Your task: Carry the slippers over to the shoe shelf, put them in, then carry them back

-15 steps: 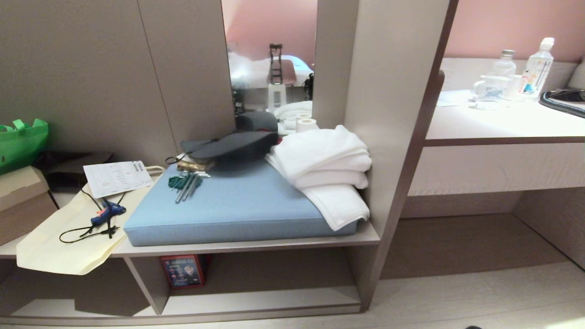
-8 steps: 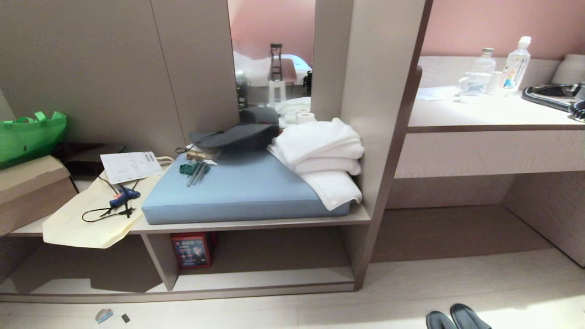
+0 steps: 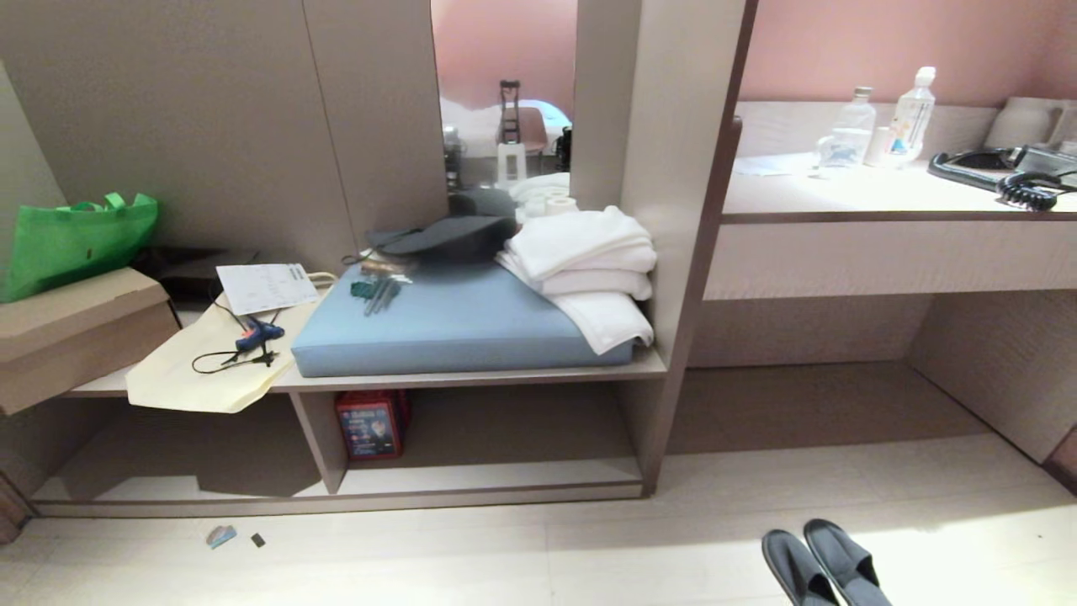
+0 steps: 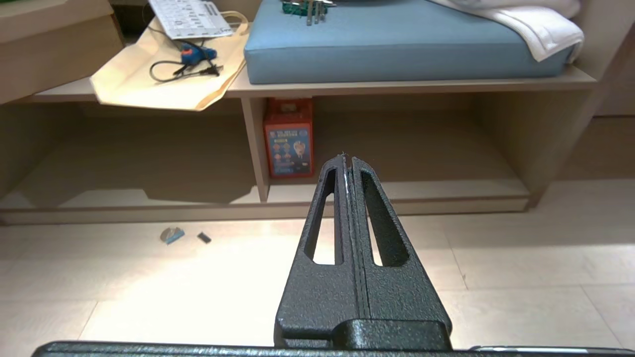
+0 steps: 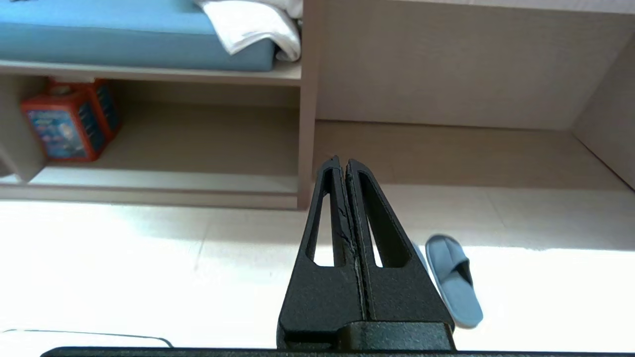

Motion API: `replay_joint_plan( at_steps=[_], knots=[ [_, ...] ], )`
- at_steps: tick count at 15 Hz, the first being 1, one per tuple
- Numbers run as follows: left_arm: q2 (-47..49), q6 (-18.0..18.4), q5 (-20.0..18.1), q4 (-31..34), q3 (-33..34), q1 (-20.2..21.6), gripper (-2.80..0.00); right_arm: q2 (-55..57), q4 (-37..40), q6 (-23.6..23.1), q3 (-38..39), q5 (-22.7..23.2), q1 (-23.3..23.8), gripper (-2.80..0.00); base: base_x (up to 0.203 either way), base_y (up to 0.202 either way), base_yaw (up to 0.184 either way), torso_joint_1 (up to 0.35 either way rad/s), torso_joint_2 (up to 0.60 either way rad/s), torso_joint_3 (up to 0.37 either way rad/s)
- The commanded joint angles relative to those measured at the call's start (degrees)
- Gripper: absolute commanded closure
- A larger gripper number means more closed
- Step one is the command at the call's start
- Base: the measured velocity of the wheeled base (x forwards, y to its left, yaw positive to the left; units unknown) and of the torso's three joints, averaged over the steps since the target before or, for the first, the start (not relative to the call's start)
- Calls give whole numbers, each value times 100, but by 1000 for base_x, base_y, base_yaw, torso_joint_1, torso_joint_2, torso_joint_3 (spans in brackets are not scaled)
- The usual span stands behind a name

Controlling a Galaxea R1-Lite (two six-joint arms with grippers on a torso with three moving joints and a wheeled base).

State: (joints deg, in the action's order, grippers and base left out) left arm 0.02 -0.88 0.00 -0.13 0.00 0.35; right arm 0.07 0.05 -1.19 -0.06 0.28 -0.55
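At lower right of head view, slippers side by side on floor, well apart from shoe shelf. Left gripper and right gripper jaws pressed together, holding nothing.

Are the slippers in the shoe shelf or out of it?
Out. The slippers lie side by side on the floor, in front of the desk and right of the shoe shelf.

The slippers lie side by side on the floor, in front of the desk and to the right of the shoe shelf. A boxed item stands in the shelf just right of its divider. On the ledge above lies a cushion, with folded towels at its right end and what may be a cap behind.
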Motion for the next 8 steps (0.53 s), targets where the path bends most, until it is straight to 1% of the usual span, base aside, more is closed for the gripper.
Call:
replay_joint_plan(
  at_steps=[1, 8],
  knots=[
    [-2, 0, 0, -1, 0, 0, 0, 6, 4, -4, 4, 2, -2, 0, -195, 0, -4, 2, 2, -1],
    [-2, -6, 0, -4, 0, 0, 0, 10, 4, -4, 4, -1, -7, 0, -196, 0, 1, 3, 1, 4]
  ],
)
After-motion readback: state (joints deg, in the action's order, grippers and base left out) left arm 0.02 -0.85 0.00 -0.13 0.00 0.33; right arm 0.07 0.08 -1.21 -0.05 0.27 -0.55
